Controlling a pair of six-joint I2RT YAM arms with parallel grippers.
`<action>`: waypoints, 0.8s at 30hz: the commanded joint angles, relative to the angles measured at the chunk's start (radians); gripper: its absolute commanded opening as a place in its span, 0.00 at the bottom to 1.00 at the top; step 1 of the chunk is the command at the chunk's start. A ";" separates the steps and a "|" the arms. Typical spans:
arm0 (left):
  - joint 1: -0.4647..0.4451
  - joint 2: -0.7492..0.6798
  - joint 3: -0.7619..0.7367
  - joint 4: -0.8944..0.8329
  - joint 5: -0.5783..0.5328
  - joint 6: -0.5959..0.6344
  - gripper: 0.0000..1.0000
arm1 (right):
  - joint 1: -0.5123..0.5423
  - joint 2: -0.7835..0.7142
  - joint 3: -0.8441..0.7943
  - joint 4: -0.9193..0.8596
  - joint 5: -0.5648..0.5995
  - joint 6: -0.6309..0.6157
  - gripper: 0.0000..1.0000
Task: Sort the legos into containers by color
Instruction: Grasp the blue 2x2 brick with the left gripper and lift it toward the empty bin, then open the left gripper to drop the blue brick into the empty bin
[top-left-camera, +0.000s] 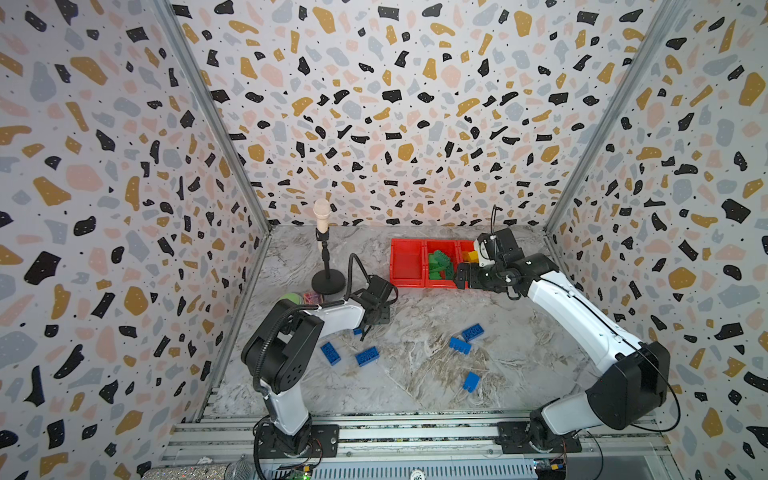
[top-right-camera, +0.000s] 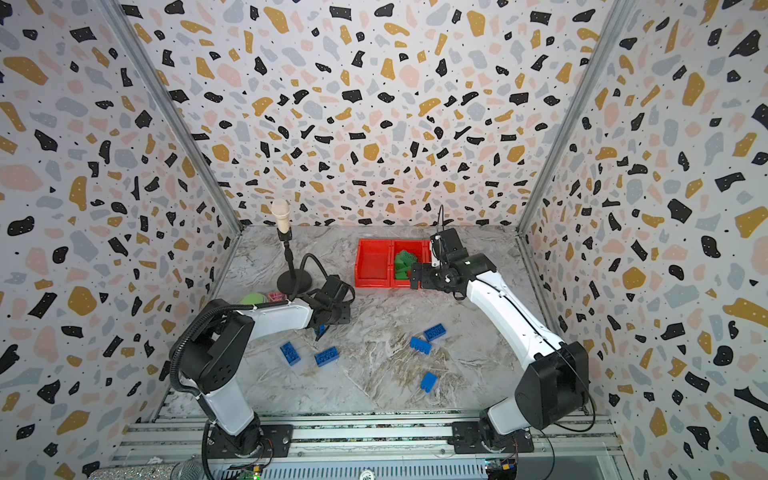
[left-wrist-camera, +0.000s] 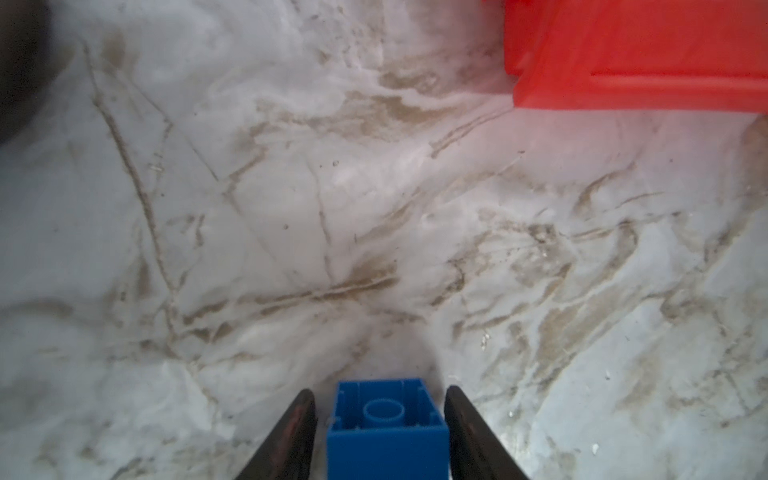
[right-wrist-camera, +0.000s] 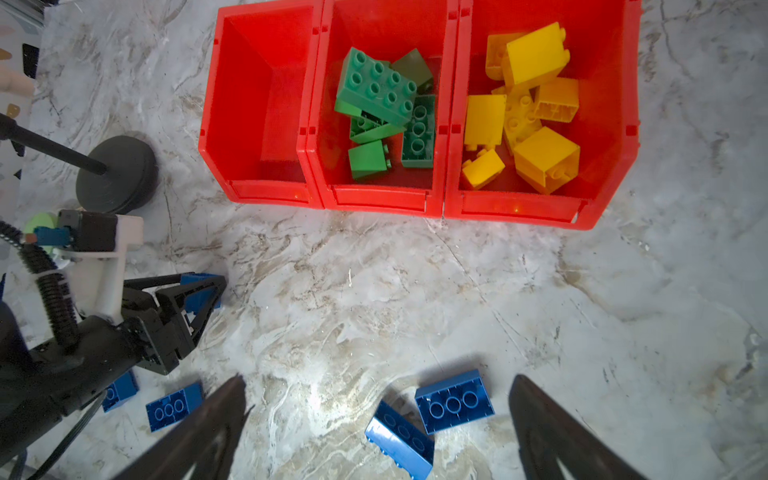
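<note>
Six chunky blue studded plastic bricks sit outside the bins. One (left-wrist-camera: 386, 449) lies on its side between the fingers of the left gripper (left-wrist-camera: 380, 390), which flank it closely, though I cannot tell if they clamp it. Five others (top-left-camera: 330, 353) (top-left-camera: 367, 356) (top-left-camera: 472, 332) (top-left-camera: 459, 345) (top-left-camera: 471, 381) lie loose on the marble table (top-left-camera: 415, 316). Of three joined red plastic bins, the empty one (right-wrist-camera: 249, 104) is presumably for blue; the middle (right-wrist-camera: 380, 199) holds about six green bricks (right-wrist-camera: 376, 85), the last (right-wrist-camera: 515, 208) about seven yellow bricks (right-wrist-camera: 534, 54). The right gripper (right-wrist-camera: 379, 376) hangs wide open near the bins, holding nothing.
</note>
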 joint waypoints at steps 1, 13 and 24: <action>-0.006 -0.011 0.032 -0.057 -0.032 -0.010 0.40 | -0.021 -0.069 -0.035 0.013 -0.019 0.001 0.99; -0.006 0.169 0.536 -0.235 -0.087 0.105 0.24 | -0.035 -0.206 -0.105 -0.014 0.000 0.044 0.99; 0.001 0.545 1.117 -0.319 -0.048 0.134 0.41 | -0.054 -0.314 -0.140 -0.100 0.055 0.107 0.99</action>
